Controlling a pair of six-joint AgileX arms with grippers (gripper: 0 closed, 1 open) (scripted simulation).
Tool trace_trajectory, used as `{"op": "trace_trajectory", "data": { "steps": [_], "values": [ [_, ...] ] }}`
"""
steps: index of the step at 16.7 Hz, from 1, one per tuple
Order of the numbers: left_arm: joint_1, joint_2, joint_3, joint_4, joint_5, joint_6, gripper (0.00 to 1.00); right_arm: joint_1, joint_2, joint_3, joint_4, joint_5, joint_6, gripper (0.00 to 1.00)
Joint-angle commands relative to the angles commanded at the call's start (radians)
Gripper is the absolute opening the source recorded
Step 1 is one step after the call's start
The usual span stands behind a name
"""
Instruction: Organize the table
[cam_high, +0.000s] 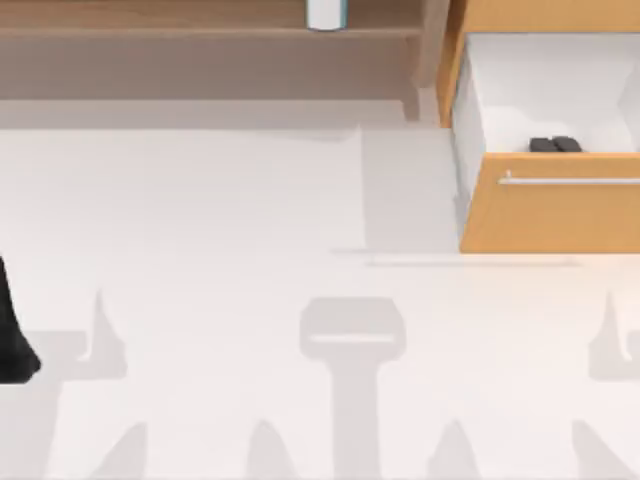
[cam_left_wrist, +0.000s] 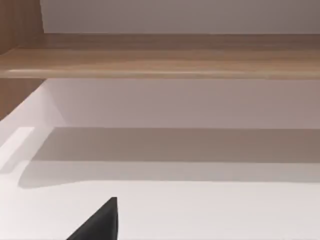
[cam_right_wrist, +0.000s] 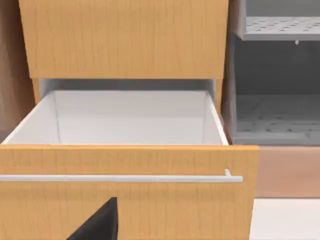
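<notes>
The off-white surface (cam_high: 200, 260) spreads across nearly all of the top view, bare in its middle. Along its far edge runs a brown wooden shelf (cam_high: 200, 50). At far right stands my orange-wood drawer unit (cam_high: 550, 210), its drawer pulled open, with a small dark object (cam_high: 555, 145) inside. My left arm (cam_high: 12, 330) sits at the left edge; whether either claw is open or closed I cannot tell.
</notes>
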Motion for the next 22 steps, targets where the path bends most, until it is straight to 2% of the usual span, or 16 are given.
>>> {"op": "trace_trajectory", "data": {
  "steps": [4,7,10,15,22],
  "values": [
    [0.000,0.000,0.000,0.000,0.000,0.000,1.00,0.011,0.028,0.027,-0.018,-0.008,-0.004,1.00],
    [0.000,0.000,0.000,0.000,0.000,0.000,1.00,0.036,0.145,0.146,-0.091,-0.020,-0.009,1.00],
    [0.000,0.000,0.000,0.000,0.000,0.000,1.00,0.052,0.348,0.353,-0.199,-0.021,-0.003,1.00],
    [0.000,0.000,0.000,0.000,0.000,0.000,1.00,0.068,0.833,0.793,-0.389,-0.017,0.019,1.00],
    [0.000,0.000,0.000,0.000,0.000,0.000,1.00,0.070,1.343,1.218,-0.652,-0.013,0.068,1.00]
  ]
}}
